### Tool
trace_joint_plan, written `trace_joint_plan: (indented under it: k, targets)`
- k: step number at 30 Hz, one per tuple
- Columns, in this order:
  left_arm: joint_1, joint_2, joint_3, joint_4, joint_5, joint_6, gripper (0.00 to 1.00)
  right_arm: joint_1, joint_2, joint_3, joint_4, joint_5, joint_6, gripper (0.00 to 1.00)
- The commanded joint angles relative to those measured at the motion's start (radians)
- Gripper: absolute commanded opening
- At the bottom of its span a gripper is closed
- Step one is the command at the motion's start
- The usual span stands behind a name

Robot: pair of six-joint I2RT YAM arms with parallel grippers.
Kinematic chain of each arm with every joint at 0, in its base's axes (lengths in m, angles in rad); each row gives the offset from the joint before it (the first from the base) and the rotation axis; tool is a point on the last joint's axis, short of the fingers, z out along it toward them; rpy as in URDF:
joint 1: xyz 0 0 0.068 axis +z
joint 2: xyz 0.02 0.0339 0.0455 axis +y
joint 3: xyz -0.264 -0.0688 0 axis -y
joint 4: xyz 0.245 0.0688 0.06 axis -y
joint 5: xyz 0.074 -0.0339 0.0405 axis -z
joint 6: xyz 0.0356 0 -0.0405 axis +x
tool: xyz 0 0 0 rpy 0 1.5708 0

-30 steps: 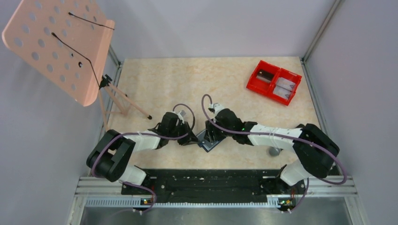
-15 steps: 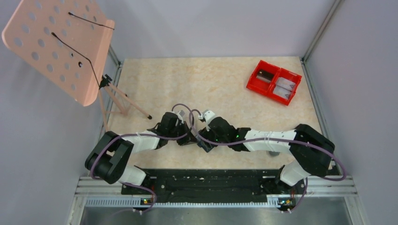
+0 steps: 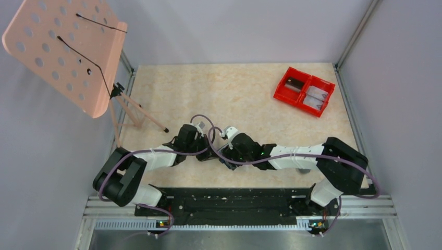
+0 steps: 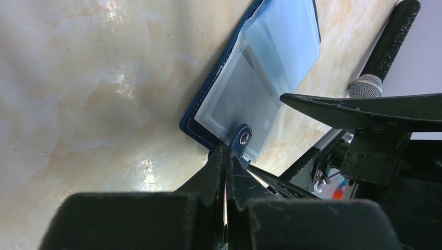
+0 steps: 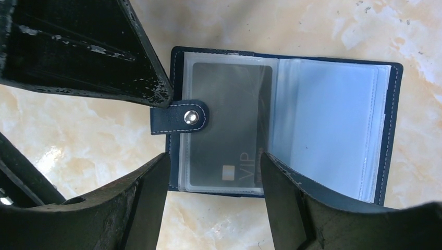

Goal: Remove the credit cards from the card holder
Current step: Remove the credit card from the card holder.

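The navy-blue bifold card holder [image 5: 333, 130] lies open on the counter [image 5: 312, 26] under the open right pincer [image 5: 213, 157]. Its jaws straddle the pocketed grey plastic card [image 5: 229, 125], whose long axis runs between them. The left pincer [image 4: 225, 156], fully closed, sits at the snap tab [image 5: 180, 119].

The navy-blue bifold card holder [image 5: 323, 130] has a matt, fine-grained, leather-like cover with pale stitched thread along its edges. Its inner sleeves are clear, glossy plastic film, slightly wrinkled. Its strap carries a shiny round metal snap [image 5: 193, 117]. Under one sleeve, the grey rectangular credit card [image 5: 229, 120] looks like smooth, matt plastic. The beige marbled surface [image 5: 323, 26] is smooth and glossy and throws glare. The left end effector [image 4: 225, 156] and right end effector [image 5: 213, 156] have matt black plastic fingers, scuffed pale.
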Motion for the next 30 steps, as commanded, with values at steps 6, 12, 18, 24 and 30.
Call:
trace_joint_plan:
  k: [6, 12, 18, 24, 30]
  targets:
    - [-0.002, -0.032, -0.007, 0.032, 0.003, 0.006, 0.00, 0.037, 0.047, 0.011, 0.013, 0.112, -0.011, 0.62]
    - [0.000, -0.038, -0.011, 0.033, 0.001, 0.006, 0.00, 0.042, 0.033, 0.008, 0.012, 0.148, 0.001, 0.53]
    - [0.000, -0.034, -0.008, 0.018, -0.009, 0.014, 0.00, 0.042, -0.014, 0.000, 0.013, 0.142, 0.036, 0.47]
    - [0.000, -0.041, -0.007, 0.001, -0.019, 0.024, 0.00, 0.041, -0.024, 0.001, 0.014, 0.121, 0.074, 0.46]
    - [0.000, -0.079, -0.005, -0.036, -0.044, 0.040, 0.00, 0.004, -0.014, -0.005, 0.025, 0.081, 0.137, 0.40]
